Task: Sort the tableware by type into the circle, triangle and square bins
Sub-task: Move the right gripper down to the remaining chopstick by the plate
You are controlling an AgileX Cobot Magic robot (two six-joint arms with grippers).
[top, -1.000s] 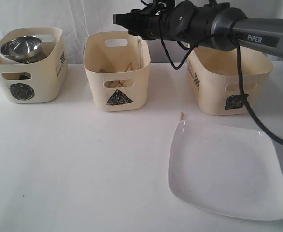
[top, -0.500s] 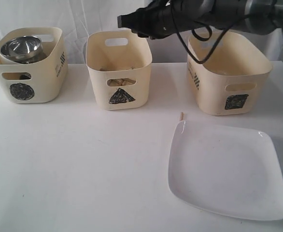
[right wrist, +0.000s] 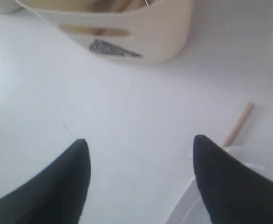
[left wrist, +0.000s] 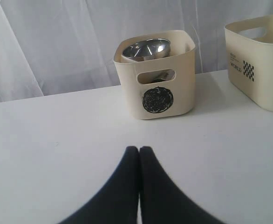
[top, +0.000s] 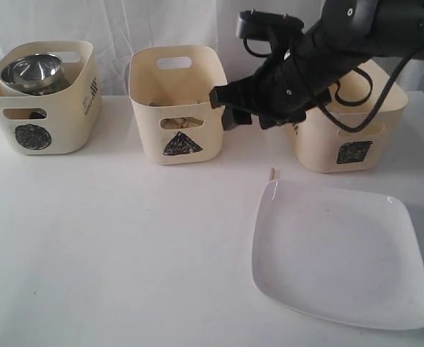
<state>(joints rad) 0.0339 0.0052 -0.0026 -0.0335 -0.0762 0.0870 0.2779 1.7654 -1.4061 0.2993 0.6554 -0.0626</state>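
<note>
Right gripper (top: 225, 108) hangs in the air over the table (top: 125, 238), jaws spread wide, nothing between them. In the exterior view it sits in front of the gap between the triangle bin (top: 147, 108) and the square bin (top: 386, 123), with the arm crossing in front of the square bin's rim. Wooden chopstick (top: 272, 173): only one end shows, poking out from under the far left corner of the large white plate (top: 338, 256), flat on the table. It lies below the gripper and nearer the camera, well clear of the fingers. The right wrist view shows that end off to the side of one fingertip (right wrist: 201, 142), outside the open gap, with bare table between the two fingers; the triangle bin stands beyond. The plate rests flat on the table in front of the square bin, apart from it, untouched. Left gripper (left wrist: 139, 150) is closed tight, fingertips pressed together, holding nothing, high over bare table and facing the circle bin (top: 45, 119) from some way off. A steel bowl (top: 31, 70) sits at the top of the circle bin, seemingly nested in a white bowl (top: 9, 87) whose rim shows around it. Pale wooden pieces (top: 181, 124) show through the triangle bin's handle slot; which items they are I cannot tell. Contents of the square bin are not visible.
</note>
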